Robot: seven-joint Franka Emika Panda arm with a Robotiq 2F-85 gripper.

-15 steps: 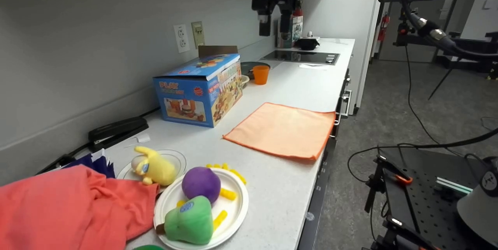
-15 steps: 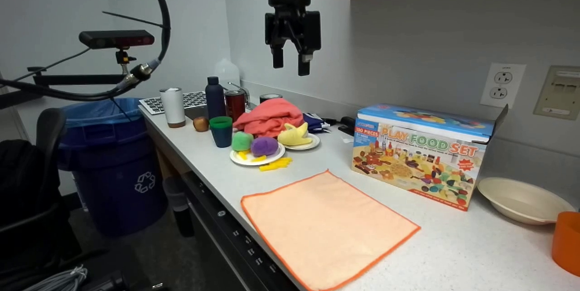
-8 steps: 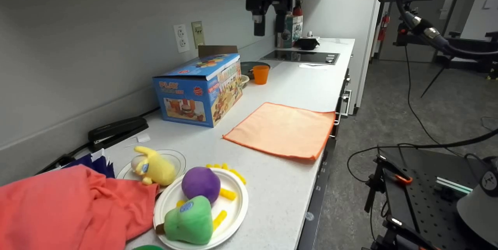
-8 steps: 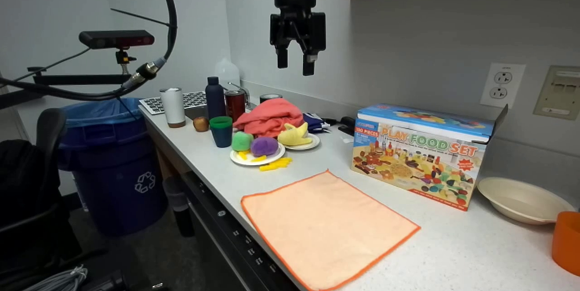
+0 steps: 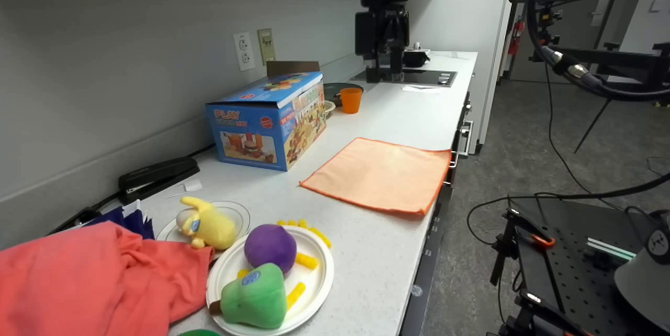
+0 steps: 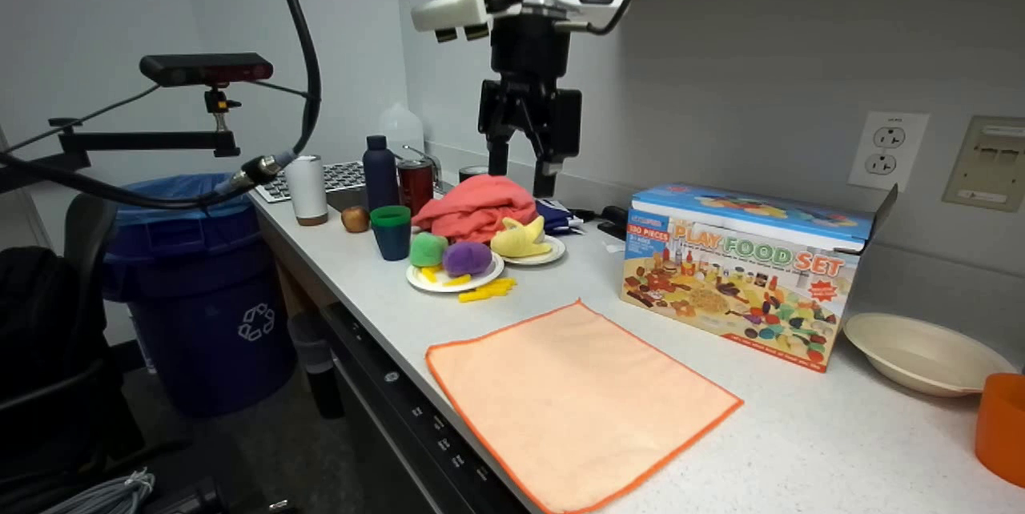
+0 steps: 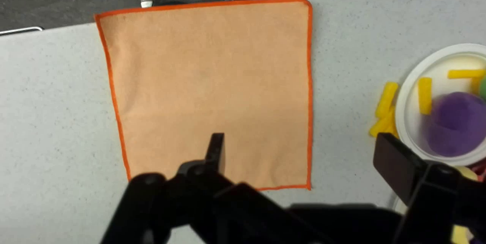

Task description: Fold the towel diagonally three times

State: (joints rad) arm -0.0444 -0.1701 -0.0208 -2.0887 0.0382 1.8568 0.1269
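One towel (image 7: 216, 84): lies flat, unfolded, likely for easy folding.
Gripper (image 6: 521, 178): spread wide, empty, presumably for a coming pinch.

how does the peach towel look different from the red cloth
The peach towel is spread flat; the red cloth is bunched in a heap. The peach towel has a contrasting orange border; the red cloth shows none. Both are fabric, resting on the counter.

both exterior views share the towel (image 6: 578, 402) from opposite sides, wrist view from above
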